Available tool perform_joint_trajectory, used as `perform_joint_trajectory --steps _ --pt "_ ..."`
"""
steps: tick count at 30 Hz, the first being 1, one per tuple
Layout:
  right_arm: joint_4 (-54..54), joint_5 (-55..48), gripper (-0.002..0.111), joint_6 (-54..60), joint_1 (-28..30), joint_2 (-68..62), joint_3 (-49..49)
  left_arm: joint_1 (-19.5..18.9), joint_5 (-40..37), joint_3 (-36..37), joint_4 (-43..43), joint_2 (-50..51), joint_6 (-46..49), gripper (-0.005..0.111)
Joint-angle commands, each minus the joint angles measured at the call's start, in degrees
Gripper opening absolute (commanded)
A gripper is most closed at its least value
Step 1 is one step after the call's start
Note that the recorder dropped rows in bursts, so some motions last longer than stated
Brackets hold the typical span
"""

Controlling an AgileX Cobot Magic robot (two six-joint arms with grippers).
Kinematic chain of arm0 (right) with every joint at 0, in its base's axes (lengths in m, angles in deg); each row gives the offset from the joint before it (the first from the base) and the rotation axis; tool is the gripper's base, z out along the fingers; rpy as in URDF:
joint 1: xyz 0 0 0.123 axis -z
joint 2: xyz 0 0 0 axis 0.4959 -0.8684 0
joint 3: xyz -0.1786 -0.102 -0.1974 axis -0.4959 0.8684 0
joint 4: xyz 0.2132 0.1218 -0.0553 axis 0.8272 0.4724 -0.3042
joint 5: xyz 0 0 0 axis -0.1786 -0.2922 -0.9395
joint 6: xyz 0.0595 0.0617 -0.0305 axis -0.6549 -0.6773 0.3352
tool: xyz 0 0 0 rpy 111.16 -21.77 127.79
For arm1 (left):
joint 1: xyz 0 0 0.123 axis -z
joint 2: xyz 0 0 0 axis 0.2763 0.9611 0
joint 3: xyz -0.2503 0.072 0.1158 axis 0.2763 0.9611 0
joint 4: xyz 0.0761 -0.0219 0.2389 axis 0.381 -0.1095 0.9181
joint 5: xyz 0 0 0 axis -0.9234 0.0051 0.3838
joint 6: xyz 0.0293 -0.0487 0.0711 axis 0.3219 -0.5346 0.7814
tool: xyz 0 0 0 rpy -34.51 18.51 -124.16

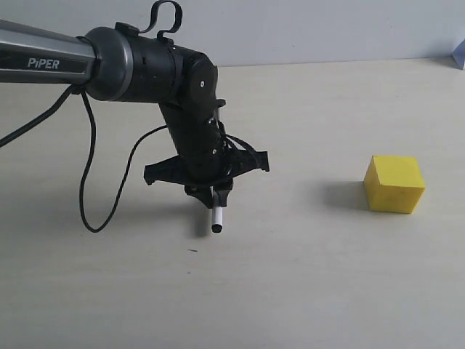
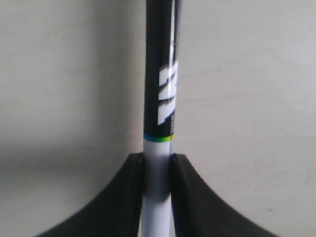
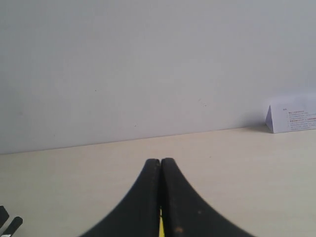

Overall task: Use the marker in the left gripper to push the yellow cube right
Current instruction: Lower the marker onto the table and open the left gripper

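The yellow cube (image 1: 394, 184) rests on the pale table at the right. Well to its left hangs my left gripper (image 1: 216, 195), pointing down from the black and grey arm and shut on the marker (image 1: 216, 217). The marker's white end sticks out below the fingers, close to the table top. In the left wrist view the marker (image 2: 160, 94) is clamped at its white barrel by the left gripper (image 2: 158, 160), with the black lettered half running beyond. A wide stretch of bare table lies between marker and cube. My right gripper (image 3: 160, 162) is shut, with nothing seen in it but a thin yellow sliver between the jaws.
A black cable (image 1: 91, 182) loops down from the left arm to the table. A white folded card (image 3: 291, 118) stands at the table's far edge by the wall. The table (image 1: 290, 276) is pale wood.
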Motion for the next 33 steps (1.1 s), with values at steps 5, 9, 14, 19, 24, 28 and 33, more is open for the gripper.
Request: perform_joint_trajectory --steps 5,9,14,19,24,28,33 --pt "0.2 0.3 0.0 0.1 -0.2 0.4 0.3 -0.1 1.2 -0.5 2.3 0.0 -4.5 0.0" --pt "0.2 0.3 0.0 0.1 -0.2 0.4 0.3 -0.1 1.2 -0.5 2.1 0.3 -5.5 0.0" --pt "0.2 0.3 0.0 0.1 -0.2 0.4 0.3 -0.1 1.2 -0.5 2.1 0.7 -5.5 0.0" --pt "0.2 0.3 0.0 0.1 -0.2 0.4 0.3 -0.1 0.7 -0.5 1.5 1.8 -5.5 0.0" --pt "0.2 0.3 0.0 0.1 -0.2 0.4 0.3 -0.1 0.6 -0.5 1.1 2.9 -5.4 0.0" --pt "0.2 0.3 0.0 0.1 -0.2 0.4 0.3 -0.1 0.6 -0.5 1.1 2.9 -5.4 0.0" --pt "0.2 0.3 0.0 0.1 -0.2 0.4 0.3 -0.1 0.5 -0.5 0.8 2.7 -5.4 0.0"
